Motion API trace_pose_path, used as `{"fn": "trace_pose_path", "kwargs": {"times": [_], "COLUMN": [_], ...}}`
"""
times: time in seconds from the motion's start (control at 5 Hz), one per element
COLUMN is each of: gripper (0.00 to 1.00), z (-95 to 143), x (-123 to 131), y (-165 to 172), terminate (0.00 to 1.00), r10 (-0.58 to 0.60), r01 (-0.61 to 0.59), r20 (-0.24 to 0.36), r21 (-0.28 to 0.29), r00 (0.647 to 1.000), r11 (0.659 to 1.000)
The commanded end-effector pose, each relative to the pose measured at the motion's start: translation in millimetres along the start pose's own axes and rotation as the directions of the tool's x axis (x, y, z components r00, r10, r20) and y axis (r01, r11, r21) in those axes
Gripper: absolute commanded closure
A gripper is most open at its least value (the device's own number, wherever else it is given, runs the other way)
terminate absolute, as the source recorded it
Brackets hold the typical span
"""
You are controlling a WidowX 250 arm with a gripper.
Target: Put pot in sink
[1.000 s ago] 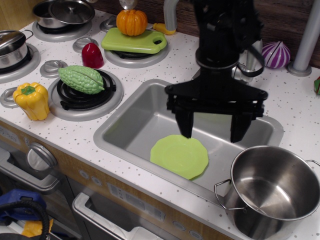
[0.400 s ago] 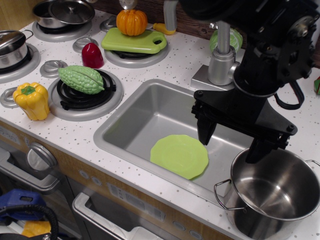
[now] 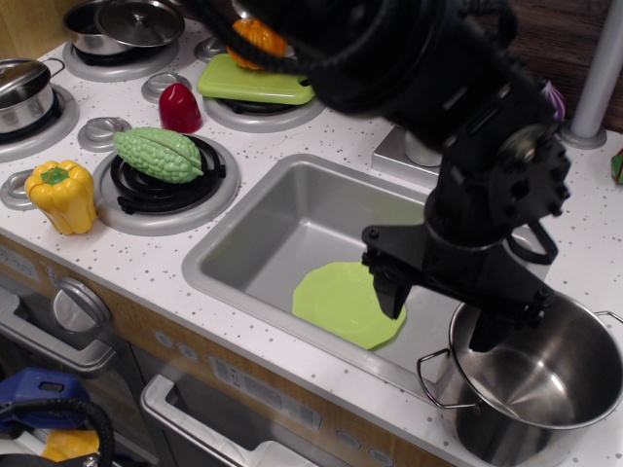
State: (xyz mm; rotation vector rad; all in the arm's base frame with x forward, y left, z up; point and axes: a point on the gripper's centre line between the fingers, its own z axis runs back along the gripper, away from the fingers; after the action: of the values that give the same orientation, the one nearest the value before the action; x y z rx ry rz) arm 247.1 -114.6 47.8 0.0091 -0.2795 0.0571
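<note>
The pot [image 3: 540, 384] is a large shiny steel stockpot without a lid, standing on the counter at the front right, just right of the sink; one wire loop handle [image 3: 435, 381] faces left. The sink [image 3: 282, 219] is a grey basin in the middle, with a flat lime-green plate [image 3: 336, 300] on its floor. My black gripper [image 3: 438, 313] is open and hangs low over the pot's left rim. One finger [image 3: 390, 292] is outside the pot over the sink, the other finger [image 3: 485, 333] is inside the pot. The arm hides the sink's back right part.
A green bitter melon [image 3: 159, 154] lies on a burner left of the sink, with a yellow pepper [image 3: 60, 194] near the front edge. A red piece [image 3: 180, 107], a green cutting board [image 3: 255, 83] and two lidded steel pots [image 3: 125, 23] [image 3: 21, 90] stand behind. A grey pole [image 3: 605, 73] rises at the back right.
The gripper has moved right and toward the front, from above the sink to the pot's left rim, and lower. The pot and the plate have not moved.
</note>
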Motion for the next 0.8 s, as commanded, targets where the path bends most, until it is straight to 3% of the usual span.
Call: {"fn": "trace_pose_path", "kwargs": {"times": [0.0,0.6], "gripper": [1.00,1.00], "z": [-5.6,10.5], "x": [3.3,26.0], "y": [-2.7,14.3], "terminate": [0.00,0.00], "r10": [0.033,0.035], "r01": [-0.031,-0.036], "r20": [0.031,-0.023], "r21": [-0.068,-0.066], "r00": [0.999,0.999], "r11": [0.997,0.997]}}
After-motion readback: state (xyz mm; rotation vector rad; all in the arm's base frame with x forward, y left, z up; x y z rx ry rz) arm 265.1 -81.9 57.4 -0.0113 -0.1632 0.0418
